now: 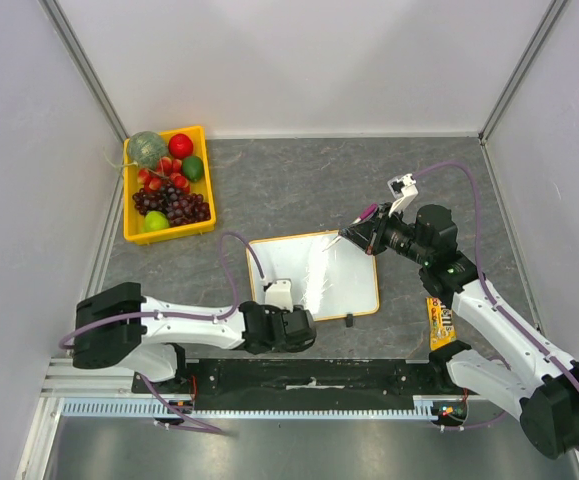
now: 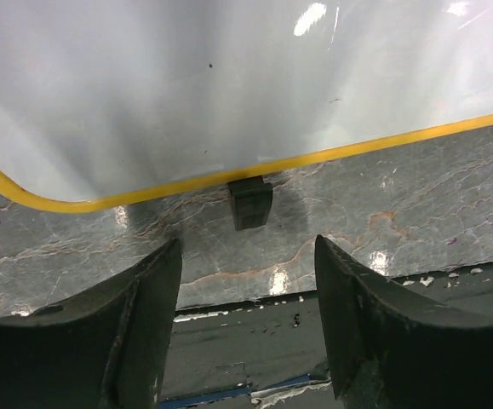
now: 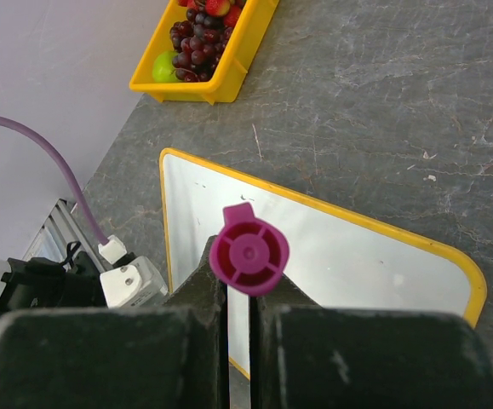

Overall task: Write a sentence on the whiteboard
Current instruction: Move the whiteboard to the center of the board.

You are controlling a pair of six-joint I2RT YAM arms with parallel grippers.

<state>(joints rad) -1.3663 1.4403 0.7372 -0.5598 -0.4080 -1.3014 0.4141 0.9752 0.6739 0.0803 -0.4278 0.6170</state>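
Observation:
The whiteboard (image 1: 319, 280), white with a yellow-orange frame, lies flat in the middle of the table. No sentence is in view on it; its surface (image 3: 348, 256) looks blank. My right gripper (image 3: 242, 274) is shut on a magenta marker (image 3: 249, 249), whose end cap faces the camera. It hovers over the board's far right corner (image 1: 361, 232). My left gripper (image 2: 246, 243) is open and holds nothing. It hangs low by the board's near edge (image 2: 255, 166), just in front of a black clip (image 2: 251, 203). In the top view it (image 1: 285, 325) covers that near-left edge.
A yellow bin (image 1: 129, 225) of fruit stands at the far left, also in the right wrist view (image 3: 229, 72). An orange packet (image 1: 439, 320) lies right of the board. A second black clip (image 1: 350, 321) sits on the near edge. Grey walls enclose three sides.

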